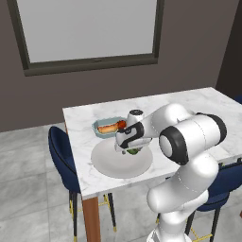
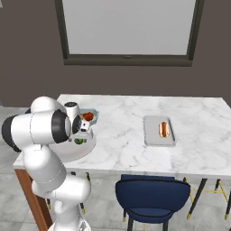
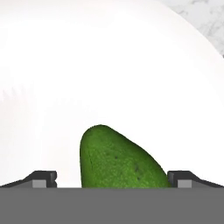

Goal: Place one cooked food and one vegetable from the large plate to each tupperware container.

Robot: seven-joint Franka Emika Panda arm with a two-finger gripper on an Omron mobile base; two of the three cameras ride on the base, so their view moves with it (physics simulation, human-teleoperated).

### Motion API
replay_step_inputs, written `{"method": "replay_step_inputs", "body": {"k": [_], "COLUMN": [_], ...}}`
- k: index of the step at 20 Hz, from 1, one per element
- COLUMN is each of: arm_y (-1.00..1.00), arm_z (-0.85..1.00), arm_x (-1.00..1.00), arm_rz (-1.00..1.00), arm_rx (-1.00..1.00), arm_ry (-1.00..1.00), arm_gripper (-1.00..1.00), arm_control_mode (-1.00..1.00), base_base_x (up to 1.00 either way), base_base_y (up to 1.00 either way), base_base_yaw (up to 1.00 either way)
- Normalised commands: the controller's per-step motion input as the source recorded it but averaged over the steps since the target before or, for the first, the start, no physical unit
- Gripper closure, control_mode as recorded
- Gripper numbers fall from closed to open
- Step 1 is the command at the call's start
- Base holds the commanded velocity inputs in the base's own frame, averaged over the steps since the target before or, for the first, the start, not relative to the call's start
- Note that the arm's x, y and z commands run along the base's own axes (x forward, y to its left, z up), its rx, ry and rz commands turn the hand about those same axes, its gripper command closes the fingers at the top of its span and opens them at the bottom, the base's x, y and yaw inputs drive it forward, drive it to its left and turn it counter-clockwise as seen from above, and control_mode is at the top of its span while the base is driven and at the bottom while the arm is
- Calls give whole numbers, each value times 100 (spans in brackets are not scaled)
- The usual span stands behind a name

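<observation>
Your gripper [image 3: 112, 177] is low over the big round pale grey plate [image 3: 109, 65], fingers spread wide around a bumpy green vegetable [image 3: 120, 159]. Left of centre in the left base view, the pale blue-green tub [image 1: 98, 127] holds a hot dog [image 1: 108, 127].

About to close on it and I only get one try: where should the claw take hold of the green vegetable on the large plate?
Grip the green vegetable across its wider body, not the rounded tapering end, coming straight down from above. It lies flat on the large plate, already between the open claw fingers, so a short descent should probably suffice.
</observation>
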Motion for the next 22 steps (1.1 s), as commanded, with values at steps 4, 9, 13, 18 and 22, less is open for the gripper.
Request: {"method": "replay_step_inputs", "body": {"k": [4, 9, 13, 18, 22], "arm_y": [0, 0, 0, -3, -81], "arm_z": [-1, 0, 0, 0, 10], "arm_x": [0, 0, 0, 0, 0], "arm_rz": [0, 0, 0, 0, -11], "arm_rx": [0, 0, 0, -1, -12], "arm_ry": [0, 0, 0, 0, 0], "arm_gripper": [-100, 100, 100, 100, 100], "arm_control_mode": [-100, -100, -100, -100, -100], "base_base_x": [0, 0, 0, 0, 0], "base_base_y": [0, 0, 0, 0, 0], "base_base_yaw": [0, 0, 0, 0, 0]}}
